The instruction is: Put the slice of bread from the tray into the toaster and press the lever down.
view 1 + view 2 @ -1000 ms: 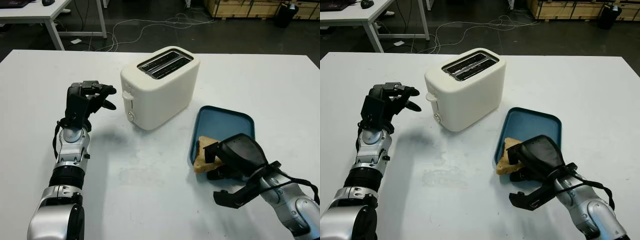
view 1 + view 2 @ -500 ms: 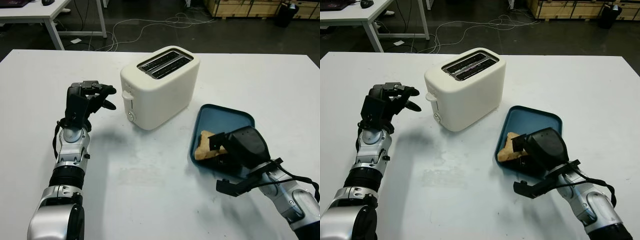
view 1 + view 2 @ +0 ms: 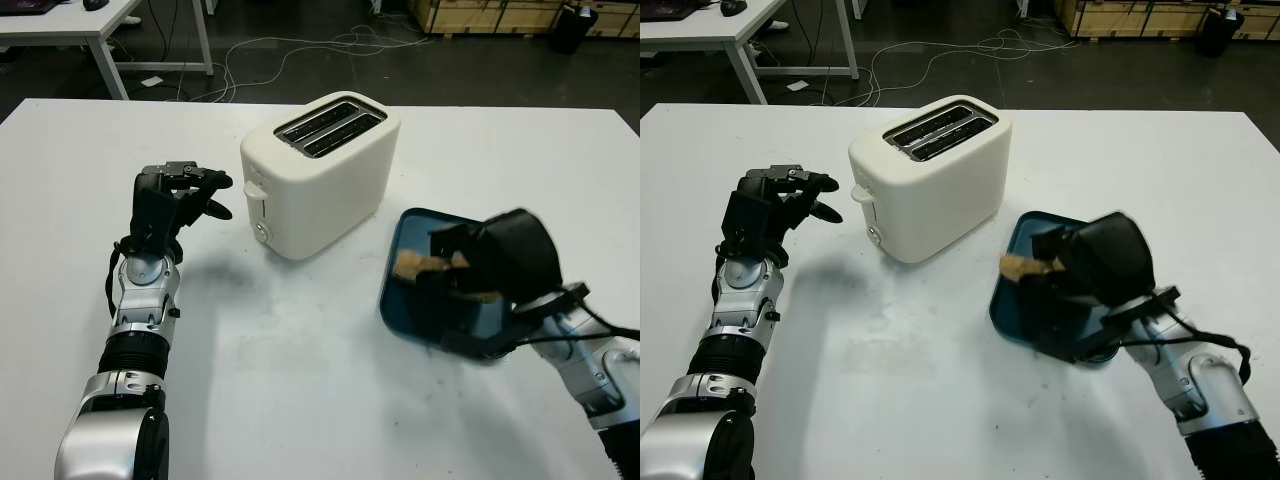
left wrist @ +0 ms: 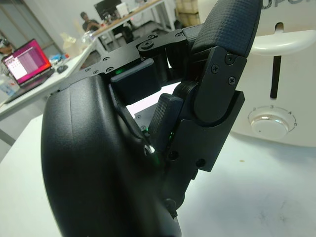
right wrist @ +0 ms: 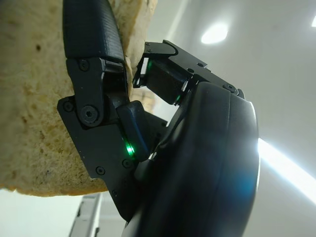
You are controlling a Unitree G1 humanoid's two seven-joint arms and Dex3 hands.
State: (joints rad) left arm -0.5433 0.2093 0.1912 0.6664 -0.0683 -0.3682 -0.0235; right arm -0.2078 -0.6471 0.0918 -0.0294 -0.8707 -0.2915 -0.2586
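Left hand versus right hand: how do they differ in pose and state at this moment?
The right hand is over the blue tray, its fingers shut on the slice of bread, while the left hand holds nothing. The left hand is upright beside the toaster, near its lever; the right hand is tilted, farther from the toaster. Both are black.

The right hand [image 3: 505,262] hides most of the bread slice [image 3: 412,265].

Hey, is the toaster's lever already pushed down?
No, the lever sits at the top of its slot on the toaster, and the bread is in the right hand above the tray.
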